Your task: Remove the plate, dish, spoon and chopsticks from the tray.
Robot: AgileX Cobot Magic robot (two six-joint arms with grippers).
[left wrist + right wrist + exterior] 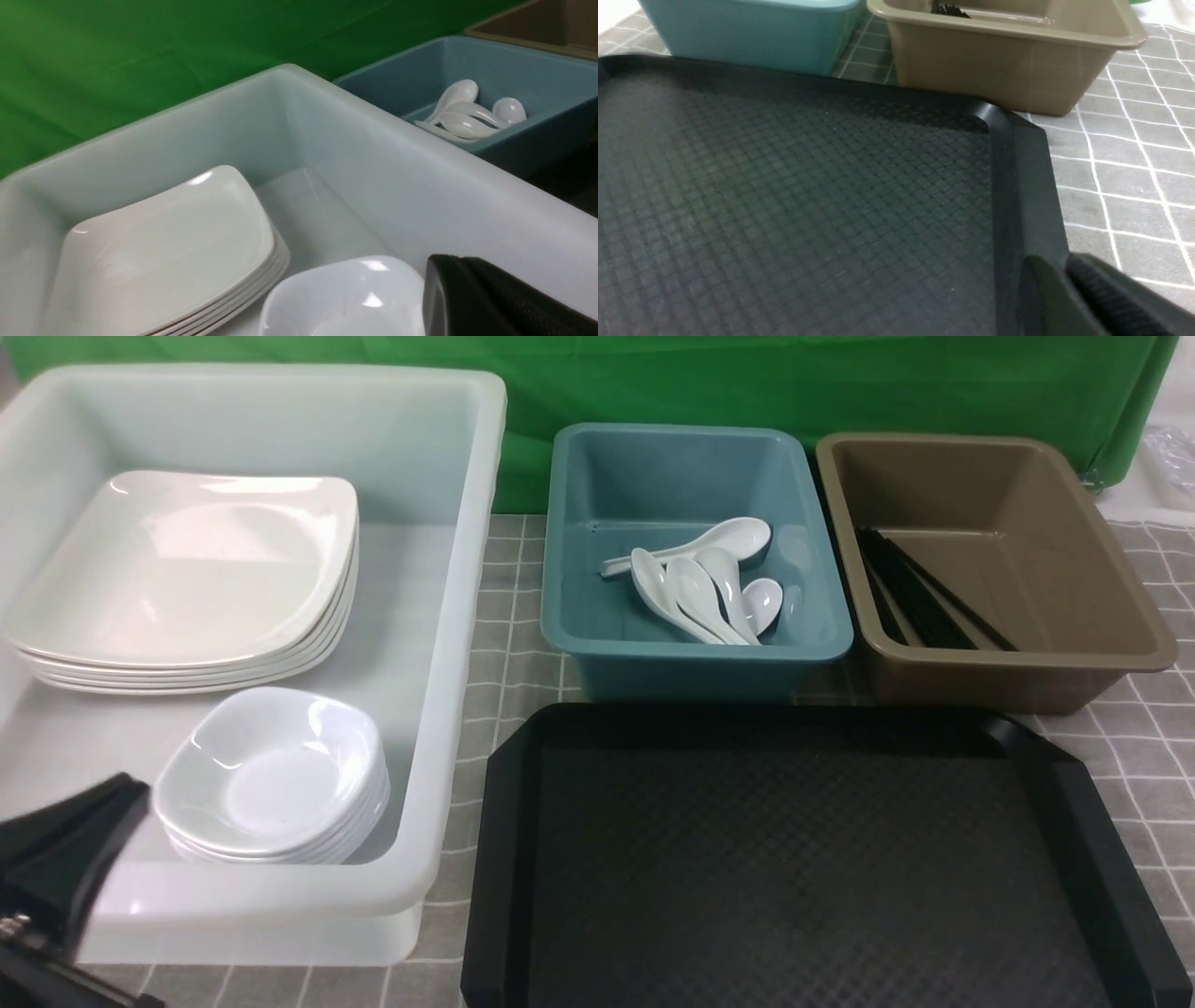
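Tray [803,859], near right of worktop: bare. Left gripper [65,859] beside dishes [271,775]; clasp indiscernible, right gripper [1092,298] likewise. Risk: toppling stack on withdrawal.

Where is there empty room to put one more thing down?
The black tray floor is bare. The teal tub is free behind its spoons. The white bin is crowded by plates and small dishes.

Left pincer [65,859] low at the near left, apparently closed and empty, right pincer [1092,298] barely visible
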